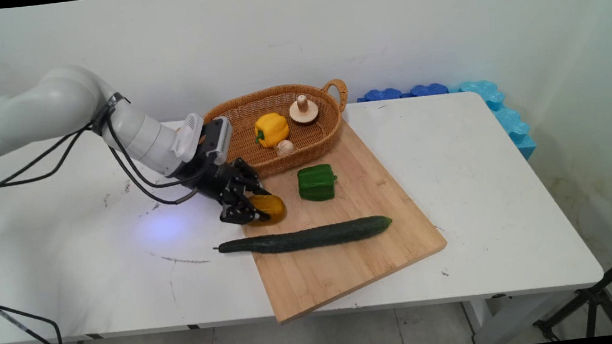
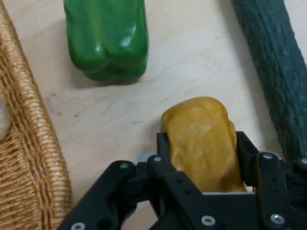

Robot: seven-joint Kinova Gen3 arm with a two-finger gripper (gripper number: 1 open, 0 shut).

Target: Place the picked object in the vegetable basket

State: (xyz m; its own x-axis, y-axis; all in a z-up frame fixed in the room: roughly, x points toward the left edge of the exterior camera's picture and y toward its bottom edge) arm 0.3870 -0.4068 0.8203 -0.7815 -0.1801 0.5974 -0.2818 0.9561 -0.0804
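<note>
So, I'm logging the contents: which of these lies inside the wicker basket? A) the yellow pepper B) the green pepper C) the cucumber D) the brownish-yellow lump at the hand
A: the yellow pepper sits inside the wicker basket, beside a wooden mushroom.

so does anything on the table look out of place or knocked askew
Only slightly: the cucumber lies partly off the cutting board, its thin end on the table. Nothing looks spilled or damaged.

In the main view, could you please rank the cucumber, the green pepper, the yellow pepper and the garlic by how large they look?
1. cucumber
2. green pepper
3. yellow pepper, close to the green one, and it sits farther back in the basket, so unsure
4. garlic
</note>
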